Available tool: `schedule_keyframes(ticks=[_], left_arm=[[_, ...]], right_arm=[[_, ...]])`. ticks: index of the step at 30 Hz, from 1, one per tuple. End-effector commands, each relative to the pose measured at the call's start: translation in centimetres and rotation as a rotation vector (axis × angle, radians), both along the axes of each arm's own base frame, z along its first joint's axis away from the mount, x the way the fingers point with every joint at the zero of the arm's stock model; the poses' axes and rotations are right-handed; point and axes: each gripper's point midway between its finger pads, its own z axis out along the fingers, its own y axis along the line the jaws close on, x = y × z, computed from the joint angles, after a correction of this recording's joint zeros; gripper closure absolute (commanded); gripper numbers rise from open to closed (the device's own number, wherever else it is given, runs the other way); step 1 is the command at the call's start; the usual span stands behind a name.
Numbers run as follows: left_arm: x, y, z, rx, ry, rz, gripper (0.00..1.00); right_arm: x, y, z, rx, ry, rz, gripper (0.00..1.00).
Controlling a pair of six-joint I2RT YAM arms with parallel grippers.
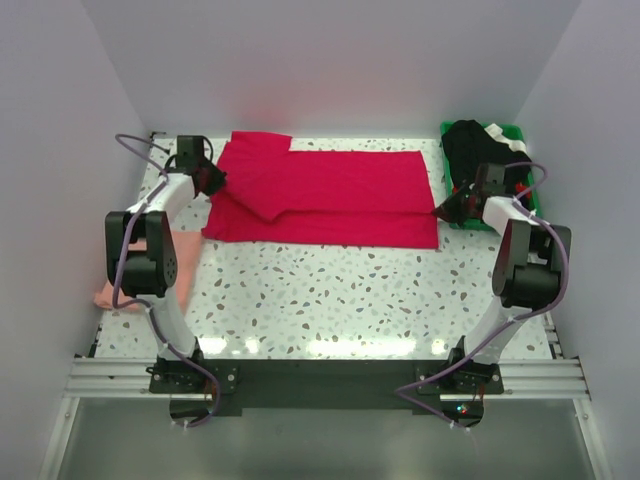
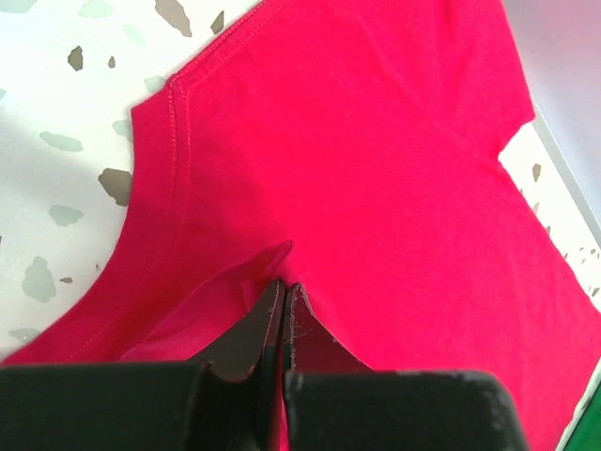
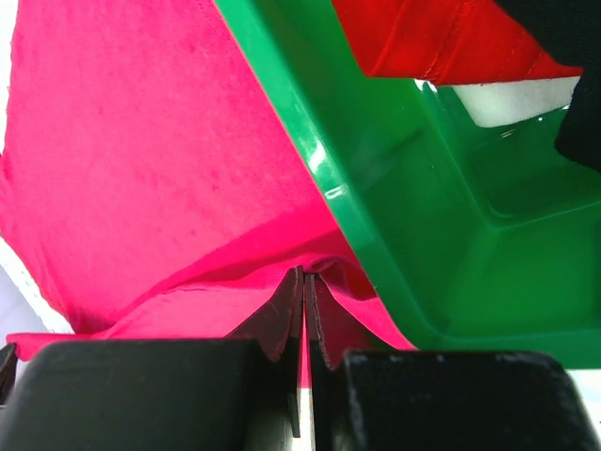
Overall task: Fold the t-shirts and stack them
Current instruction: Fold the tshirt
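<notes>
A crimson-red t-shirt (image 1: 330, 190) lies spread across the far half of the table, with its long side partly folded over. At the shirt's left end, by a sleeve, my left gripper (image 1: 212, 180) is shut on a pinch of red cloth (image 2: 272, 258). My right gripper (image 1: 447, 208) is shut on the shirt's right end (image 3: 310, 258), right beside the green bin. A pale salmon-pink t-shirt (image 1: 190, 258) lies crumpled at the table's left edge, partly hidden behind my left arm.
A green plastic bin (image 1: 520, 195) stands at the back right with dark, red and white clothes in it; its wall (image 3: 376, 188) is close against my right gripper. White walls close in the table on three sides.
</notes>
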Motion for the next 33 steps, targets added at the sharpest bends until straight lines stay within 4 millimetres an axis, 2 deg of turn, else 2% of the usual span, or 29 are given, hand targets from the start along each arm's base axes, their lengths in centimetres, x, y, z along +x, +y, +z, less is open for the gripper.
schedule_keyframes(ticks=[1, 5, 7, 8, 10, 11, 12, 14, 15, 16, 17, 18, 19, 20, 21, 22, 23, 24, 25, 26, 27, 29, 33], left_arm=[[2.5, 0.7, 2.4, 0.005, -0.092, -0.008, 1.00], [3.2, 0.0, 2.3, -0.016, -0.114, -0.052, 1.00], [3.4, -0.2, 2.6, -0.028, -0.141, -0.071, 1.00], [3.5, -0.4, 3.2, -0.041, -0.161, -0.086, 0.87], [3.3, -0.1, 4.0, -0.044, -0.205, -0.086, 0.68], [3.2, -0.1, 4.5, -0.049, -0.220, -0.088, 0.51], [2.9, 0.0, 5.6, -0.048, -0.243, -0.083, 0.47], [2.1, 0.1, 6.0, -0.046, -0.240, -0.078, 0.39], [1.5, 0.2, 7.2, -0.040, -0.256, -0.067, 0.38], [0.3, 0.7, 5.9, -0.039, -0.215, -0.024, 0.38], [-0.7, 0.9, 7.0, -0.037, -0.235, -0.003, 0.38], [-2.3, 1.0, 5.2, -0.040, -0.193, 0.017, 0.39], [-3.5, 1.8, 4.4, -0.032, -0.155, 0.083, 0.41], [-4.7, 2.1, 4.8, -0.028, -0.153, 0.110, 0.41], [-5.8, 2.2, 4.2, -0.025, -0.133, 0.129, 0.43], [-7.9, 2.4, 2.0, -0.021, -0.068, 0.153, 0.45], [-9.0, 2.9, 2.4, -0.011, -0.079, 0.200, 0.47], [-10.8, 2.7, 0.6, -0.004, -0.035, 0.206, 0.47], [-11.4, 2.7, 0.2, -0.001, -0.033, 0.213, 0.48], [-12.2, 2.9, 0.2, -0.001, -0.041, 0.235, 0.53], [-13.5, 2.9, -1.3, -0.002, -0.006, 0.246, 0.53], [-14.3, 2.8, -2.1, -0.013, 0.001, 0.256, 0.60], [-16.6, 2.8, -5.1, -0.019, 0.076, 0.282, 0.66]], right_arm=[[2.1, -0.2, 1.6, 0.016, -0.069, 0.001, 1.00], [2.3, -0.2, 1.7, 0.022, -0.073, 0.005, 0.99], [2.6, -0.2, 2.2, 0.018, -0.089, 0.014, 0.89], [2.7, -0.2, 2.7, 0.016, -0.097, 0.017, 0.79], [3.0, -0.4, 3.8, 0.002, -0.114, 0.028, 0.65], [3.1, -0.5, 4.5, -0.007, -0.123, 0.029, 0.59], [3.4, -0.7, 5.3, -0.026, -0.140, 0.037, 0.53], [3.1, -0.4, 6.5, -0.038, -0.147, 0.054, 0.49], [2.9, -0.5, 6.9, -0.058, -0.153, 0.054, 0.47], [2.4, -0.3, 6.9, -0.068, -0.140, 0.059, 0.47], [1.7, 0.6, 7.6, -0.080, -0.150, 0.076, 0.47], [1.2, 0.8, 7.6, -0.106, -0.147, 0.075, 0.48], [0.7, 1.4, 7.6, -0.119, -0.144, 0.084, 0.48], [0.0, 3.1, 7.7, -0.134, -0.149, 0.117, 0.49], [-1.1, 3.8, 7.5, -0.150, -0.144, 0.129, 0.49], [-1.6, 4.1, 7.3, -0.184, -0.144, 0.122, 0.49], [-2.2, 5.9, 7.1, -0.186, -0.149, 0.160, 0.49], [-3.1, 6.6, 6.6, -0.173, -0.150, 0.163, 0.50], [-3.5, 7.4, 6.3, -0.166, -0.154, 0.175, 0.51], [-4.0, 8.6, 6.0, -0.164, -0.153, 0.204, 0.51], [-4.7, 9.1, 5.3, -0.165, -0.139, 0.211, 0.52], [-5.2, 10.2, 4.7, -0.174, -0.132, 0.239, 0.53], [-5.6, 10.8, 3.8, -0.179, -0.109, 0.263, 0.57]])
